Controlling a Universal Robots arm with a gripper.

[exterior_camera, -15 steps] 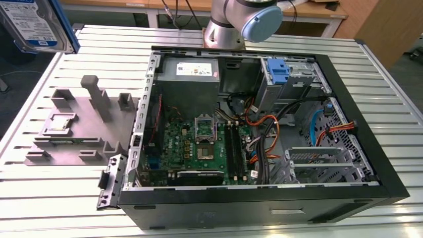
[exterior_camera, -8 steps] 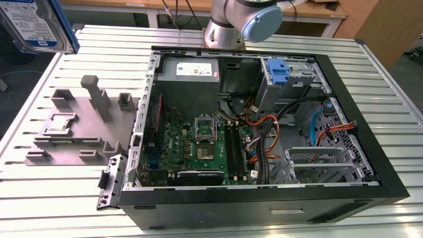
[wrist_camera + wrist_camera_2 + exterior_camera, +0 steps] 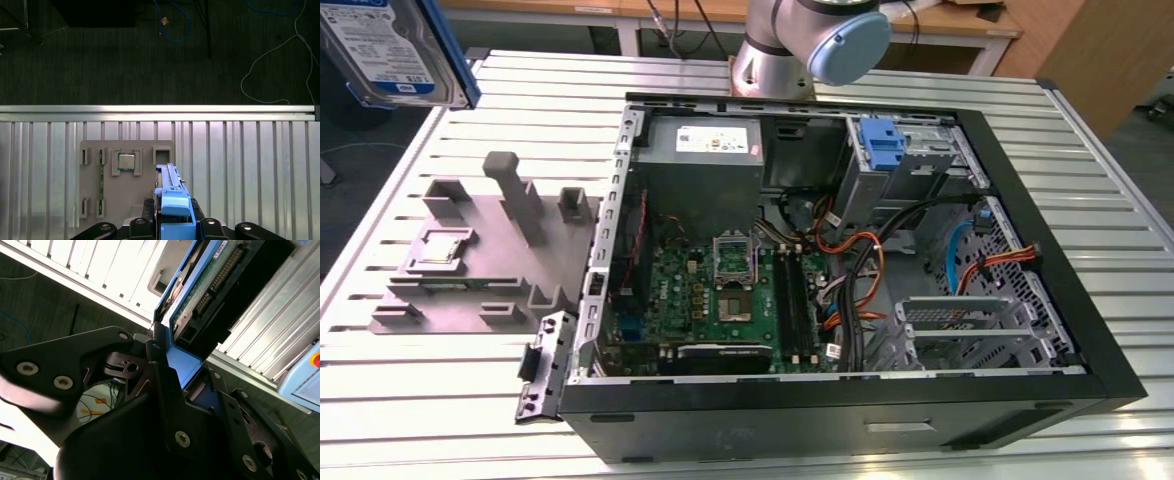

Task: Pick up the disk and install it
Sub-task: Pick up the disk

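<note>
Disk [image 3: 210, 287] gripped edge-on by the black gripper [image 3: 182, 369], closest in the second wrist view: the jaws are pressed onto the blue carrier rail [image 3: 181, 356] at one end of the drive. The green circuit board on the drive's underside faces the camera. In the first wrist view the blue rail stands upright in the gripper's grasp, with the drive held in the air above the table. In the exterior view the disk hangs high at the exterior view's left edge, its white-and-blue label showing, well apart from everything on the table. Below it lies a grey holding fixture [image 3: 467, 275] with slots and posts. A small square silver chip [image 3: 440, 247] sits in one of its recesses. The fixture rests on a ribbed aluminium table [image 3: 427, 400]. Just beside the fixture, toward the exterior view's right, lies an open black computer case [image 3: 854, 410]. Inside are a green motherboard [image 3: 720, 290], a grey power supply [image 3: 704, 145], bundles of coloured cables [image 3: 854, 270] and a silver drive cage [image 3: 961, 330]. A tall blue plastic latch [image 3: 883, 145] stands in a bay at the case's far side. A black panel piece [image 3: 540, 365] leans at the case's near corner, next to the fixture. Beyond the case rises the grey base of the robot arm [image 3: 781, 50], with a wooden workbench [image 3: 947, 25] behind it. Past the table edge, the first wrist view shows dark floor [image 3: 100, 60] with loose cables [image 3: 175, 22].
</note>
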